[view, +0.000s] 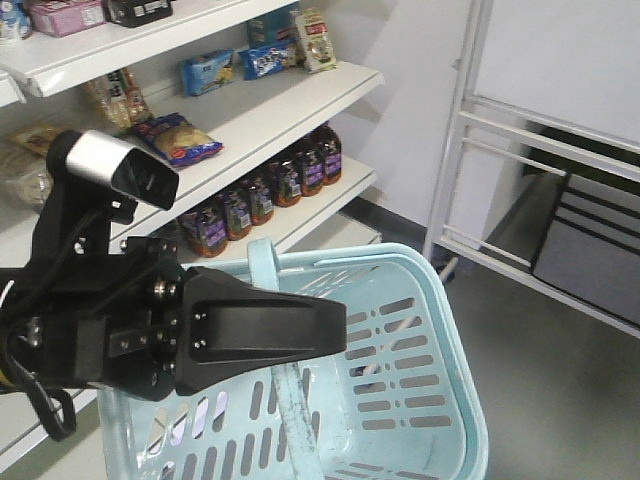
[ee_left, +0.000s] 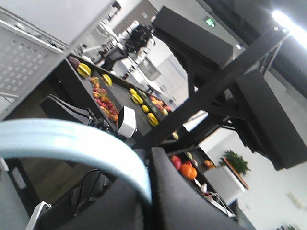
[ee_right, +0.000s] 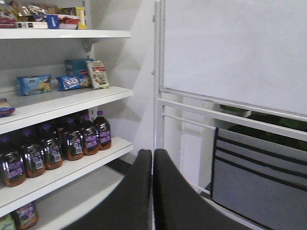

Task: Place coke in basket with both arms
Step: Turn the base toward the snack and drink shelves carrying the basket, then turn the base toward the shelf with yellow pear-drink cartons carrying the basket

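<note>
1. One basket (view: 462, 350), two grippers, and at least six dark bottles (view: 285, 180) on one shelf (view: 300, 215).
2. The basket sits near, under the left gripper (view: 332, 330). Its long axis seems to run left-right, and its handle (view: 262, 262) crosses far to near.
3. The left gripper pinches the handle. The right gripper (ee_right: 152, 191) has its jaws pressed together.
4. The basket's near edge is cut off, and the arm hides its left part.

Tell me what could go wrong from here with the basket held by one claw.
1. The basket seems to hang only by its handle in the left claw, so it may swing or tilt when a bottle drops in.
2. The bottles stand tightly packed on the shelf; the shut right claw could knock neighbours.
</note>
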Available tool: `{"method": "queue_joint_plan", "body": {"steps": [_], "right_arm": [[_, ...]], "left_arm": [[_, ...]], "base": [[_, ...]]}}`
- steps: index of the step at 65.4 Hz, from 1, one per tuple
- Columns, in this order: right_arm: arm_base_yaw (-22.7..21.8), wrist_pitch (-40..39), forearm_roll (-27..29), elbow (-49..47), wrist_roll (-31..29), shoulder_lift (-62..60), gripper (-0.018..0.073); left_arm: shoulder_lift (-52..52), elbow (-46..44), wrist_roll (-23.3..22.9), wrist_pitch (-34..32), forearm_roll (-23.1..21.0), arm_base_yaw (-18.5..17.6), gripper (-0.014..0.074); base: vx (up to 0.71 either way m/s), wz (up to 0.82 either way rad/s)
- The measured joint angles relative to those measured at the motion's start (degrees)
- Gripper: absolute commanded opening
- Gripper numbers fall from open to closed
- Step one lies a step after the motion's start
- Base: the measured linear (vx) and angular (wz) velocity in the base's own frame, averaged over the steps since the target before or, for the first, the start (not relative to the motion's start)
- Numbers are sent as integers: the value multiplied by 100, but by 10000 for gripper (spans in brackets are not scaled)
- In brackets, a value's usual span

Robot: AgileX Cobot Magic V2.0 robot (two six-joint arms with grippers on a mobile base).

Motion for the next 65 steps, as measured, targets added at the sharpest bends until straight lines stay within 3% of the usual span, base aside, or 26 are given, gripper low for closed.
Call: {"method": "queue_joint_plan", "body": {"steps": [65], "right_arm": [[0, 0, 0, 0, 0, 0, -5]], "left_arm": [[0, 0, 0, 0, 0, 0, -6]], "base": [[12, 46]]}}
